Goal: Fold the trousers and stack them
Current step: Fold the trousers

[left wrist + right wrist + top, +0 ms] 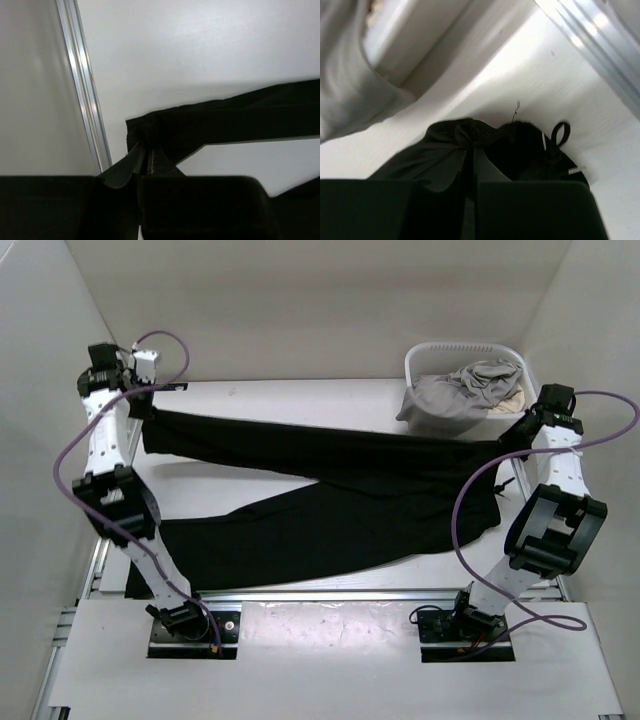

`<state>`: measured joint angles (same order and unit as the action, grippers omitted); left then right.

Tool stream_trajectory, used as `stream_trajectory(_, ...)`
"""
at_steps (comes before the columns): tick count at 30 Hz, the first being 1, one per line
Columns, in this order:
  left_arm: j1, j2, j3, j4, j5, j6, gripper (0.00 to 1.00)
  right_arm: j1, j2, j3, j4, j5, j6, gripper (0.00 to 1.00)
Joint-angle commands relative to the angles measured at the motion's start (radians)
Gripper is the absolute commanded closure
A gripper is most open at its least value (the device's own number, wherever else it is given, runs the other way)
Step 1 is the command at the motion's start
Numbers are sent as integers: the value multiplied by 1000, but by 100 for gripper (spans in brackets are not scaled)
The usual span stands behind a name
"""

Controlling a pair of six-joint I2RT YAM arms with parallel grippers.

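first fold. trousers lie spread across the table; my l gripper pinches the far leg's hem, r gripper pinches the waist. next, i reckon: lift both tog., lay far leg over near leg.

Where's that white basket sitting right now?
In the overhead view, the white basket stands at the far right corner of the table, holding a grey garment that droops over its front rim, just behind the waist end of the black trousers.
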<state>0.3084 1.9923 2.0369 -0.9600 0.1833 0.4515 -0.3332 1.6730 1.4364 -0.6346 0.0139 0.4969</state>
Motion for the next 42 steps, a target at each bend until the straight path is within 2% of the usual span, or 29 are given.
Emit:
stream_trajectory(1,46,-220,-256,-83,-90,91,86,-33,-53,-74,7,-58,23,100)
stream_trajectory(2,58,-321,-329,-109,-100,92,86,-43,-93,-144,7,-81,34,100)
stream_trajectory(4,110,-416,-514,-138,-137,104,86,-82,-175,-230,29,-120,86,100)
stream_trajectory(6,145,-556,-636,-167,-168,113,86,-104,-229,-356,39,-155,117,100)
stream_trajectory(7,179,-605,-764,-167,-194,124,86,-104,-277,-390,39,-166,127,100)
stream_trajectory(8,195,-703,-831,-167,-206,134,86,-104,-298,-422,29,-166,127,100)
stream_trajectory(11,219,-823,-1042,-138,-257,159,86,-113,-358,-513,20,-166,127,100)
stream_trajectory(15,273,-943,-1164,-126,-306,187,86,-113,-380,-534,-52,-147,157,100)
stream_trajectory(23,319,-1003,-1248,-117,-441,237,86,-113,-421,-554,-174,-28,184,100)
stream_trajectory(29,319,-1003,-1247,-140,-502,274,86,-113,-444,-519,-266,43,184,100)
stream_trajectory(33,319,-1012,-1299,-140,-502,259,86,-113,-484,-631,-266,43,232,100)
stream_trajectory(35,319,-1003,-1310,-129,-502,246,86,-113,-493,-631,-277,54,232,100)
stream_trajectory(40,319,-957,-1240,-111,-493,227,86,-89,-473,-457,-278,-25,160,100)
stream_trajectory(42,319,-922,-1218,-111,-484,217,86,-79,-473,-413,-301,-5,160,100)
